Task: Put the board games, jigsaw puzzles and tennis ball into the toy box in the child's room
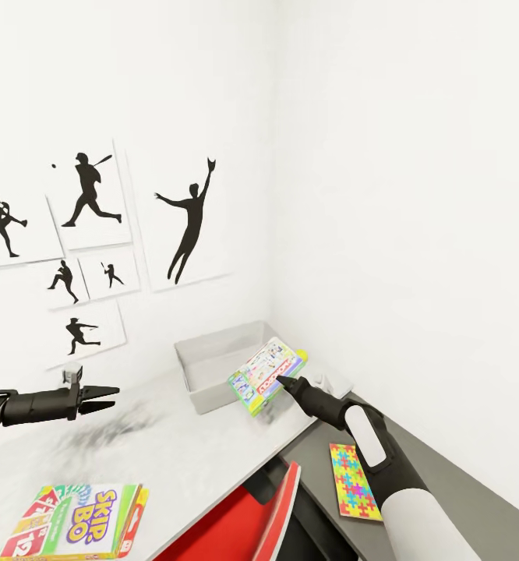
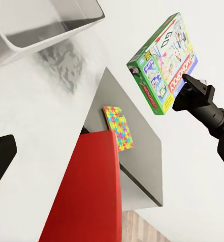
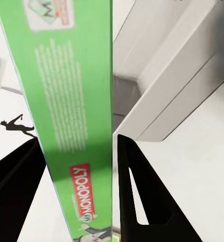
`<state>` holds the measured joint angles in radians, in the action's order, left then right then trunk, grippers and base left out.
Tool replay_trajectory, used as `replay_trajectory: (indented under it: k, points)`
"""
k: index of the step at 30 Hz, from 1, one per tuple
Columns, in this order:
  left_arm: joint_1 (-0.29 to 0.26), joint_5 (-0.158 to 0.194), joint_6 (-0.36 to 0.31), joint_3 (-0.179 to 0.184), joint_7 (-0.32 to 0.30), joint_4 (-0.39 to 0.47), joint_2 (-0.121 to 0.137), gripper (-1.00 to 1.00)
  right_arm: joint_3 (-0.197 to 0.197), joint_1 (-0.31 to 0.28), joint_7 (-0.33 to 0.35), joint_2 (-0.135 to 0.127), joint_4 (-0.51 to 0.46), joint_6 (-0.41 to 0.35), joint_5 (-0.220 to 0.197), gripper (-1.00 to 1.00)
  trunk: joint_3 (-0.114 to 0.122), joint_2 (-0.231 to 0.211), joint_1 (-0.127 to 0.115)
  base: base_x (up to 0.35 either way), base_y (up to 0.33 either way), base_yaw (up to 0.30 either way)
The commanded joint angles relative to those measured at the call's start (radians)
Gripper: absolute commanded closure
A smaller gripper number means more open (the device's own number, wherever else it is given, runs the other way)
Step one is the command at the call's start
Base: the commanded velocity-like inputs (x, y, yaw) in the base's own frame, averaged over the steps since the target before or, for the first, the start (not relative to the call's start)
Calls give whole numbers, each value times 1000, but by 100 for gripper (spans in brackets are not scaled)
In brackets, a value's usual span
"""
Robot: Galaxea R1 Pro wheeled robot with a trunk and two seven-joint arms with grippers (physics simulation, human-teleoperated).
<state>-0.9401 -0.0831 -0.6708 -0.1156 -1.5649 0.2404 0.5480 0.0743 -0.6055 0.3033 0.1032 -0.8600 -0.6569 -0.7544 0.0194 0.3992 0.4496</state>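
My right gripper point(image 1: 285, 382) point(image 3: 76, 171) is shut on a green Monopoly board game point(image 1: 267, 374) point(image 2: 162, 65) point(image 3: 74, 101). It holds the box tilted in the air, over the near right corner of the light-grey toy box point(image 1: 217, 366) point(image 2: 41, 25) point(image 3: 177, 75). A second board game, a Skip-Bo box point(image 1: 76, 530), lies flat at the table's point(image 1: 174, 444) front left. One jigsaw puzzle point(image 1: 354, 481) point(image 2: 118, 127) rests on the lower dark-grey section. My left gripper point(image 1: 110, 397) hovers open above the table, left of the toy box.
A red-and-white chair point(image 1: 248, 514) point(image 2: 87, 191) is tucked under the table's edge between the two sections. Baseball silhouette pictures point(image 1: 88, 226) hang on the left wall. The toy box stands in the corner where the walls meet.
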Motion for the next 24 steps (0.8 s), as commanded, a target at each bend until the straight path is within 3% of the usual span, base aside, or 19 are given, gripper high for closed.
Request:
replay_trajectory:
  k: [1, 24]
  points:
    - [0, -9, -10, -6, -6, 0, 0, -100, 5, 0, 3, 1, 0, -7, 0, 100, 0, 1, 0, 0, 0, 0]
    - [0, -7, -10, -7, -6, 0, -4, -100, 12, -8, -26, 3, 24, 29, 0, 100, 0, 1, 0, 0, 0, 0]
